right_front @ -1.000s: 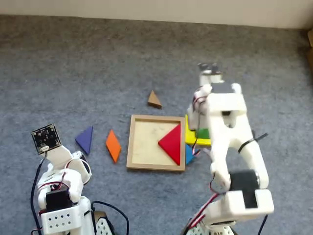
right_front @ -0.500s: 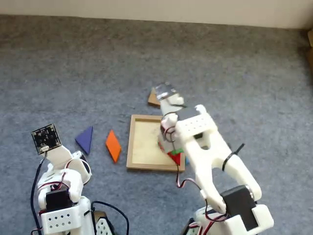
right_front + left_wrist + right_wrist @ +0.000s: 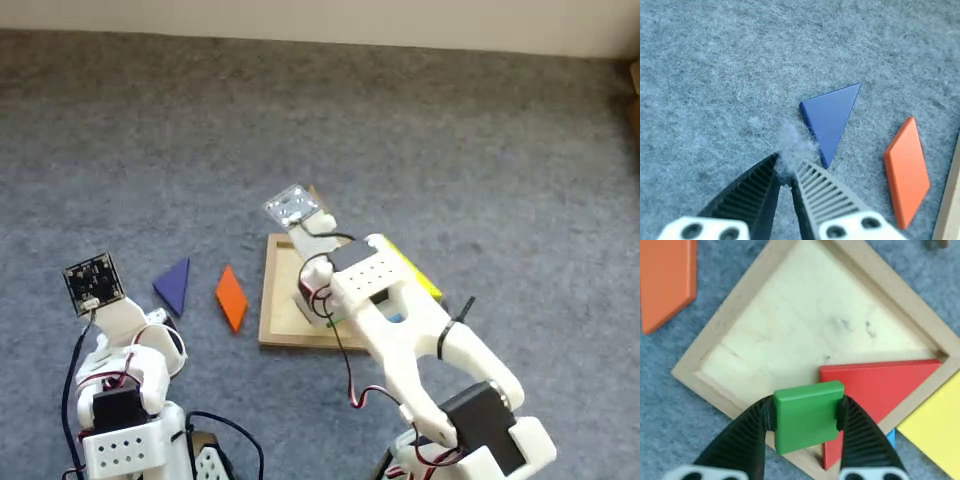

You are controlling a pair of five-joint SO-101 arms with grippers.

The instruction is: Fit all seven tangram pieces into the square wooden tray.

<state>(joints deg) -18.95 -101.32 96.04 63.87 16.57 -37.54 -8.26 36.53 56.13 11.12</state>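
Both arms are built of white plastic shells with black servo blocks set between them. The right arm (image 3: pixel 375 275), over the wooden tray (image 3: pixel 266 300), has a grid of small holes in one shell, a black zip tie around a link, and thin red, black and white wires looping at its joints. A pale square board (image 3: pixel 295 208) sits on its wrist. The left arm (image 3: pixel 140 375), off to the tray's side, carries a black square board (image 3: pixel 93 281) — dotted with small parts — and a black cable curls from its base. The left gripper (image 3: pixel 786 172) pairs one black ribbed finger with a cream one, on a white mount with round screw holes; the right gripper (image 3: pixel 806 407) has two black ribbed fingers.
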